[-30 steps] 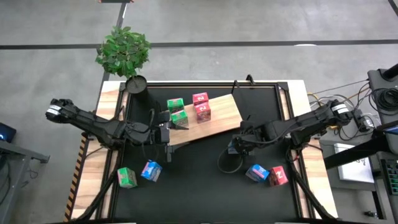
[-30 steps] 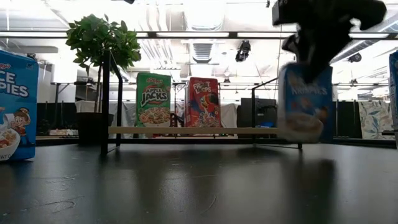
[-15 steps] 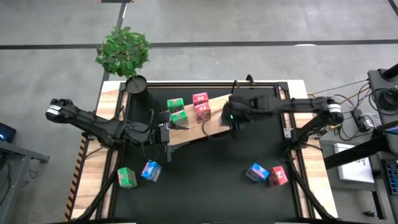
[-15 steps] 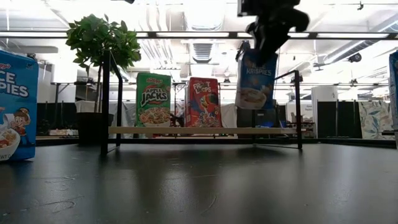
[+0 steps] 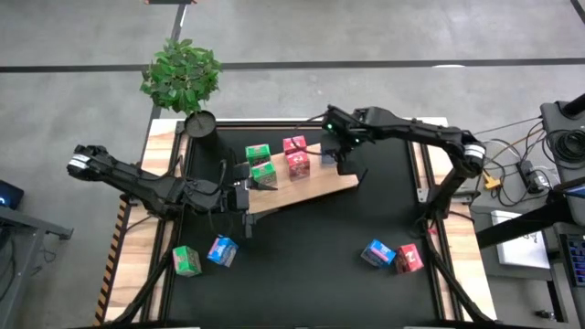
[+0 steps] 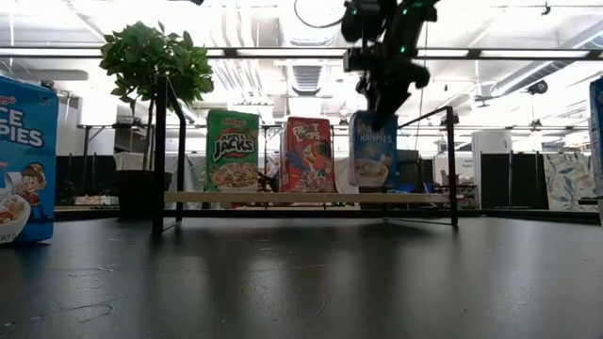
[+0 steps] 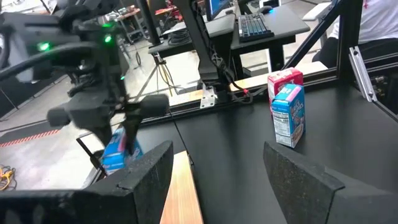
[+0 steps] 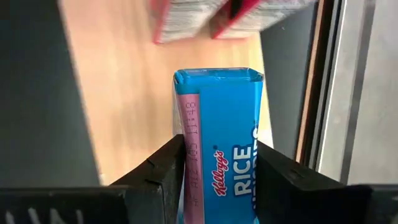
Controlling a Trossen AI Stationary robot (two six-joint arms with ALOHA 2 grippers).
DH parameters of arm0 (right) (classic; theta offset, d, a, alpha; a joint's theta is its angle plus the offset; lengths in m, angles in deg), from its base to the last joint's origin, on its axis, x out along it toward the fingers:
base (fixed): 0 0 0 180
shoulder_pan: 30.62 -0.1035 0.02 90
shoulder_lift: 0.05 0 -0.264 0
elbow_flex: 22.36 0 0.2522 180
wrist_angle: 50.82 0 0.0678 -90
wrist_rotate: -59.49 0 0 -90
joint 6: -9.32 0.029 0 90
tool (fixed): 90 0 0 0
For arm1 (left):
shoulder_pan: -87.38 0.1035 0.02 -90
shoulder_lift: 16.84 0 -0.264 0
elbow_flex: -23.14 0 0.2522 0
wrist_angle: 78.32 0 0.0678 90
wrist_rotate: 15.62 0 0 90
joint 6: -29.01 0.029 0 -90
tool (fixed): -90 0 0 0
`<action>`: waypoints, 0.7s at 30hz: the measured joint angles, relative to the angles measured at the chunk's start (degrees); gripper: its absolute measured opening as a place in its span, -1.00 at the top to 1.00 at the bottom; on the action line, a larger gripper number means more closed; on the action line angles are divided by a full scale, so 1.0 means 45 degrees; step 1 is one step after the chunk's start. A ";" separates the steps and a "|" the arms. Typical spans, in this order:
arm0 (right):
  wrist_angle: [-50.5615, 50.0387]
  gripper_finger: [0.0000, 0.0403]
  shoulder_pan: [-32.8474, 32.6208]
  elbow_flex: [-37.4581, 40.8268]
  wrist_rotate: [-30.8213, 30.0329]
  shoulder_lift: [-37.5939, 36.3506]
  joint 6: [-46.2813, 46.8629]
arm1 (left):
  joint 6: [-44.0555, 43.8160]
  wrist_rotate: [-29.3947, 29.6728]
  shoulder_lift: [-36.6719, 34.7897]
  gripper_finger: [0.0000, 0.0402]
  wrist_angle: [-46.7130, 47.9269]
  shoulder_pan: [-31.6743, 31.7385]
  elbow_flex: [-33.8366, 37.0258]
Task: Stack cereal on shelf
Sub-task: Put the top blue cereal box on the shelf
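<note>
The light-wood shelf (image 5: 315,183) lies slanted on the black mat, with two green boxes (image 5: 260,163) and two pink-red boxes (image 5: 296,155) standing on it. My right gripper (image 5: 336,151) is over the shelf's far right part, shut on a blue cereal box (image 6: 373,162) that stands upright next to a pink-red box (image 6: 306,155). My left gripper (image 7: 217,180) is open and waits at the shelf's left end (image 5: 247,196). A green box (image 5: 186,260) and a blue one (image 5: 222,250) stand near left. A blue box (image 5: 377,253) and a pink-red one (image 5: 409,259) stand near right. My right gripper pinches the blue box by its upper part (image 8: 217,162) between the two fingers (image 8: 165,168), one on each opposite side. The fingers come from above, pointing down. The box hangs upright with its bottom edge (image 6: 373,189) level with the shelf top; whether it touches the board I cannot tell.
A potted plant (image 5: 183,78) stands at the far left corner beside the shelf. A black frame rail (image 5: 384,123) runs along the mat's far edge. The mat's middle (image 5: 302,256), on the near side of the shelf, is bare. Room clutter shows beyond the table in the low view.
My right gripper, shut on the blue box, has travelled from the table's right middle up and toward the far left over the shelf. It has then come down, bringing the box upright beside the pink-red boxes. My left arm has kept still.
</note>
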 joint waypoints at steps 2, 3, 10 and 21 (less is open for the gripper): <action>0.0275 0.27 0.0185 -0.0115 -0.0006 0.0229 -0.0051 | 0.0000 0.0000 -0.0004 -0.16 0.0000 0.0000 0.0000; 0.0317 0.25 0.0264 -0.0159 -0.0001 0.0322 -0.0055 | 0.0000 0.0002 -0.0002 -0.16 0.0000 0.0002 0.0000; 0.0428 0.08 0.0534 -0.0341 -0.0001 0.0816 -0.0177 | 0.0005 0.0000 -0.0004 -0.16 0.0019 0.0000 0.0000; 0.0207 -0.05 0.0545 -0.0479 -0.0006 0.0277 0.0107 | 0.0097 0.0000 0.0000 -0.16 0.0028 0.0000 0.0000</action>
